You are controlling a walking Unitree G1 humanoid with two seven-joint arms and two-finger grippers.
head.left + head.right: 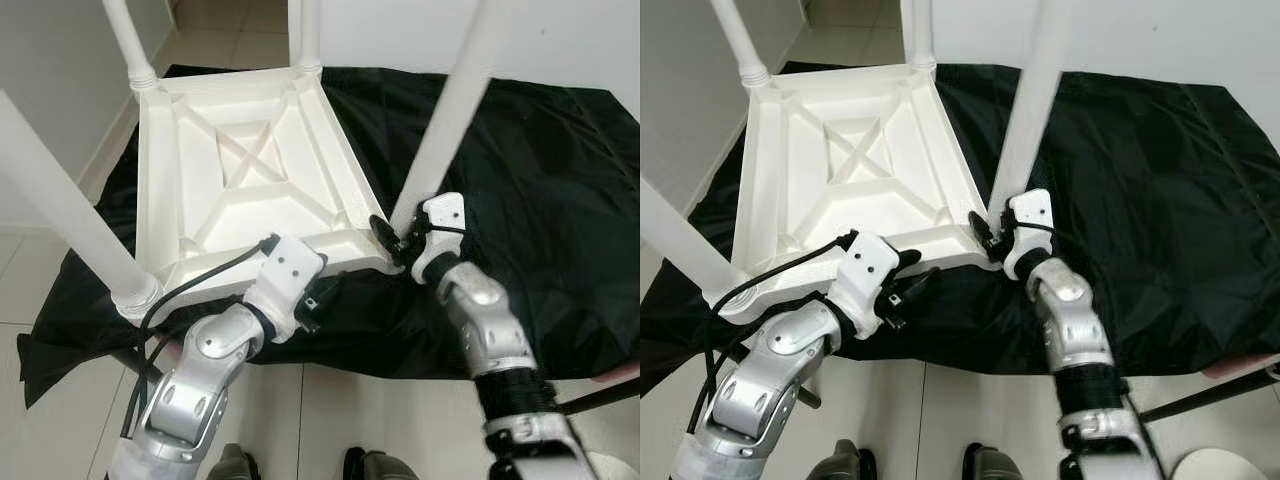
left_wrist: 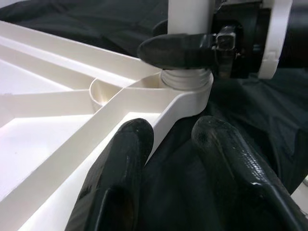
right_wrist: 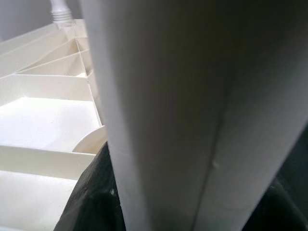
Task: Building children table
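A white plastic children's table (image 1: 240,160) lies upside down on a black cloth (image 1: 540,180), its legs pointing up. My right gripper (image 1: 395,235) is shut on the near-right leg (image 1: 455,110) just above its threaded base (image 2: 185,79) at the table's corner. One of its fingers (image 2: 178,50) crosses the leg in the left wrist view. The same leg (image 3: 192,96) looms close in the right wrist view. My left gripper (image 1: 318,300) is open at the table's near rim, left of that corner. One finger (image 2: 120,159) lies against the rim, the other over the cloth.
Three more legs stand in the table: near-left (image 1: 60,200), far-left (image 1: 128,40) and far-right (image 1: 308,30). Pale tiled floor (image 1: 320,410) lies in front of the cloth, and a wall (image 1: 50,80) runs close on the left. A round white object (image 1: 1220,468) sits at lower right.
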